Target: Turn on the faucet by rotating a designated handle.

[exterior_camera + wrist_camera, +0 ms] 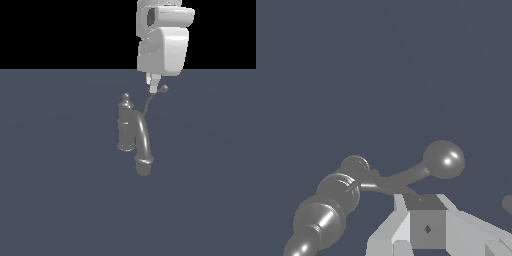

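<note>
The handle [150, 102] is a thin, curved grey wire that rises from the post of the faucet [127, 125] and bends away toward the exterior view's right, ending in a small ball [164, 89] that sits higher than the post's knob finial [126, 96]. In the wrist view the same lever [401, 177] sweeps out from the stacked rings of the post [331, 200] to its shiny ball [444, 159].

The faucet itself stands upright on the flat dark blue-grey table [50, 190], roughly in the middle of the exterior view. Its cylindrical post widens at the base, and the thick arched spout [142, 142] curves out from the post toward the camera and ends in a broad mouth [143, 165] low over the table.

The hand [153, 85] hangs from the white arm [164, 45] directly above the handle, its tip just beside the ball on the side nearer the post. Whether it touches the ball or the wire cannot be told from the exterior view. In the wrist view a pale finger [423, 222] with a grey pad lies close under the lever, near the ball. How far the hand is open cannot be told from either view, and nothing shows clearly gripped between its fingers.

Beyond the table's far edge, behind the arm, the background is plain black.
</note>
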Controlling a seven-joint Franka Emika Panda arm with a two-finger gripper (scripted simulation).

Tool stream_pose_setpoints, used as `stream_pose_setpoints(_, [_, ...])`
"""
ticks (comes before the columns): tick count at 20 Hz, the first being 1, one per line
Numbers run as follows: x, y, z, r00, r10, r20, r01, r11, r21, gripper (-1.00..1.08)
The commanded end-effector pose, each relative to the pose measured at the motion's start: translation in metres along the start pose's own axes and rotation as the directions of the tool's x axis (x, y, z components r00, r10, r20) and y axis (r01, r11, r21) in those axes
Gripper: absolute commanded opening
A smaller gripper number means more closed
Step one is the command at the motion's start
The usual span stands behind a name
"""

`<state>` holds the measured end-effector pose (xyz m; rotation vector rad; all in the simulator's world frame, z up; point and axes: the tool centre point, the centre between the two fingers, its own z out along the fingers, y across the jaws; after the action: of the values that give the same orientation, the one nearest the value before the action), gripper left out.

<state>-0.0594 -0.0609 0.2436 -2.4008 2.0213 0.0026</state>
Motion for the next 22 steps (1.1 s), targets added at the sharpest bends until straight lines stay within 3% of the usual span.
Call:
stream_pose_setpoints(1, [0.013, -0.003, 0.000, 1.000, 0.016, -0.002, -0.016, 1.000, 0.002, -1.00])
stream_pose_setpoints(22, [0.049, -0.031, 0.001, 1.000, 0.028, -0.003, -0.028, 1.000, 0.000, -1.00])
